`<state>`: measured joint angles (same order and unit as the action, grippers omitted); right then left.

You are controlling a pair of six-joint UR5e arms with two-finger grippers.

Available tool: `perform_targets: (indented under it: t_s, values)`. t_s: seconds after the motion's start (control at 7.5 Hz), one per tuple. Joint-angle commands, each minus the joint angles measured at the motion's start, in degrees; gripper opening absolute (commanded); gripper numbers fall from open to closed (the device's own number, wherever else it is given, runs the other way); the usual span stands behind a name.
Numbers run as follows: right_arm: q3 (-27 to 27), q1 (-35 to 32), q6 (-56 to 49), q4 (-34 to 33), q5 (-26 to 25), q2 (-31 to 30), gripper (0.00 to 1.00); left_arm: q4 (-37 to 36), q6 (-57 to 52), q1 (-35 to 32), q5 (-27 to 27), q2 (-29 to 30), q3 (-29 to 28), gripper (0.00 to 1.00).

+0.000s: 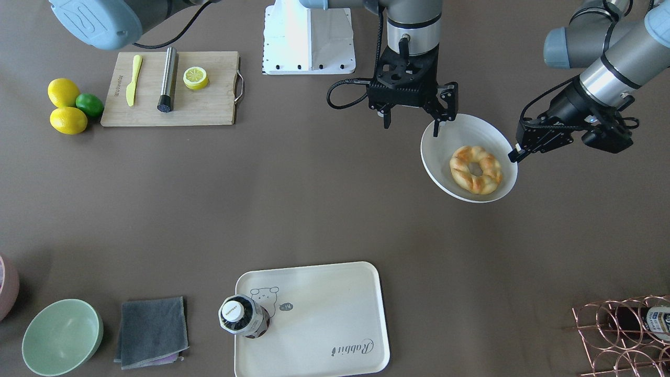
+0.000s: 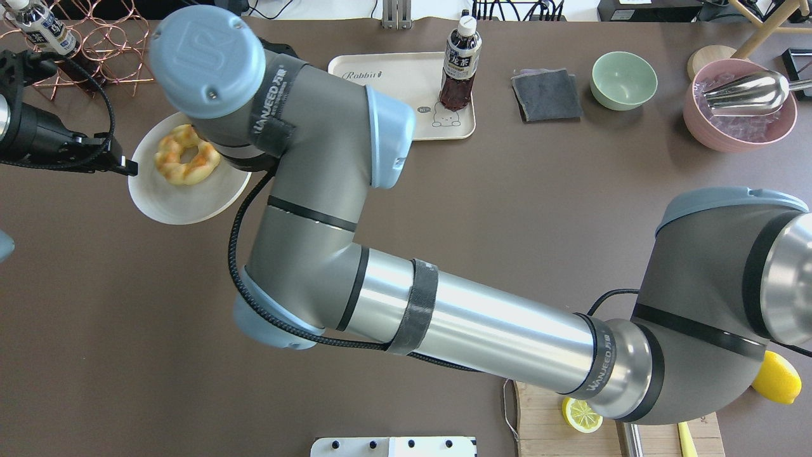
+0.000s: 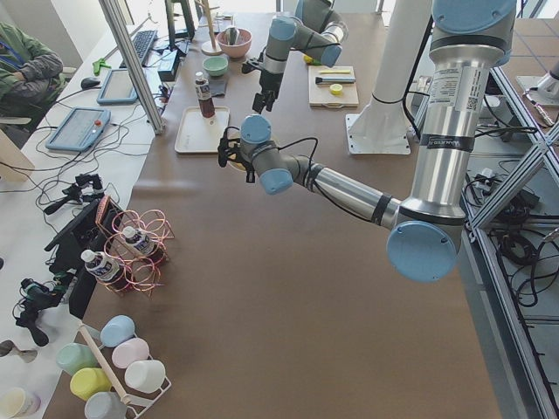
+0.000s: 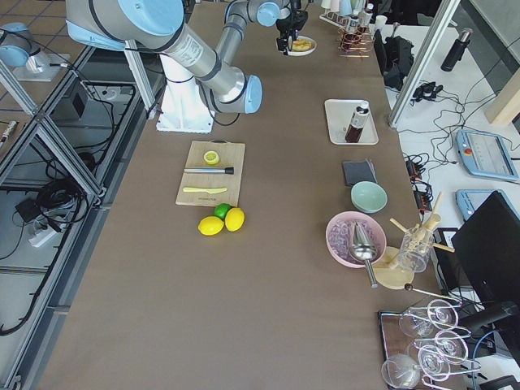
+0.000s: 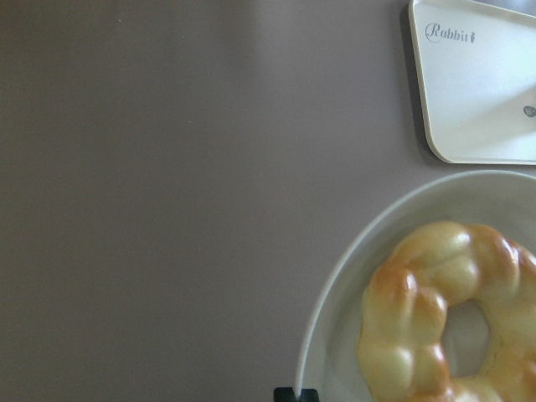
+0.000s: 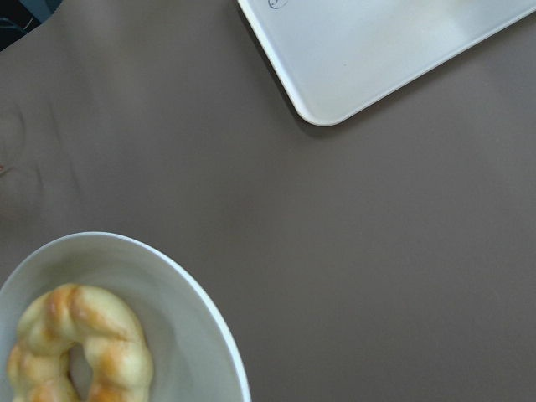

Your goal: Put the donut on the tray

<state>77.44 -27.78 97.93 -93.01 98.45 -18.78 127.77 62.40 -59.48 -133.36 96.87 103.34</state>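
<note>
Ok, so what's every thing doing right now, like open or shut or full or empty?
donut, lying whole on the plate, not on the tray
plate, holding the donut
tray, no donut yet, bottle on its corner
bottle, upright, cap on
left claw, shut on the plate's rim
right claw, open, by the plate's rim
green bowl, upright, empty

Glossy, toasted donut point(image 1: 475, 169) on a smooth white plate point(image 1: 445, 152); cream tray point(image 1: 324, 314) satin-smooth; the surface point(image 1: 314, 199) matt brown; my right arm point(image 2: 476, 330) brushed metal with grey-blue plastic caps.
</note>
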Motion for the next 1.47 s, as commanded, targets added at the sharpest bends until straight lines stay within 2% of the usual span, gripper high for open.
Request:
perform_targets:
  t_s: [0.0, 0.13, 0.4, 0.67, 0.8, 1.07, 1.2, 1.33]
  values:
    - [8.49, -6.73, -10.25, -0.07, 6.12, -10.97, 1.00, -0.15, 9.28, 0.07, 0.20, 8.39, -7.15, 0.00]
    - [8.78, -10.24, -14.56, 0.11, 9.01, -14.50, 1.00, -0.24, 13.67, 1.20, 3.86, 11.99, -9.88, 0.00]
    - [8.78, -20.42, -30.35, 0.11, 19.45, -21.70, 1.00, -3.64, 23.50, 6.72, 12.90, 20.60, -14.63, 0.00]
    - [11.14, -26.25, -43.90, 0.46, 22.39, -29.96, 1.00, -10.04, 30.05, 11.39, 21.43, 27.99, -18.06, 0.00]
    - [12.72, -29.76, -49.27, 0.46, 26.14, -33.74, 1.00, -13.04, 32.33, 11.75, 23.47, 33.33, -22.95, 0.00]
    - [15.80, -34.78, -59.03, 0.11, 28.72, -40.08, 1.00, -12.98, 33.49, 11.93, 28.56, 43.00, -35.59, 0.00]
    - [15.73, -36.89, -63.86, 0.11, 29.77, -41.76, 1.00, -12.29, 33.49, 12.02, 29.90, 49.32, -44.53, 0.00]
    - [15.73, -38.74, -67.83, 0.11, 31.35, -43.69, 1.00, -9.06, 33.14, 12.11, 29.91, 51.56, -49.93, 0.00]
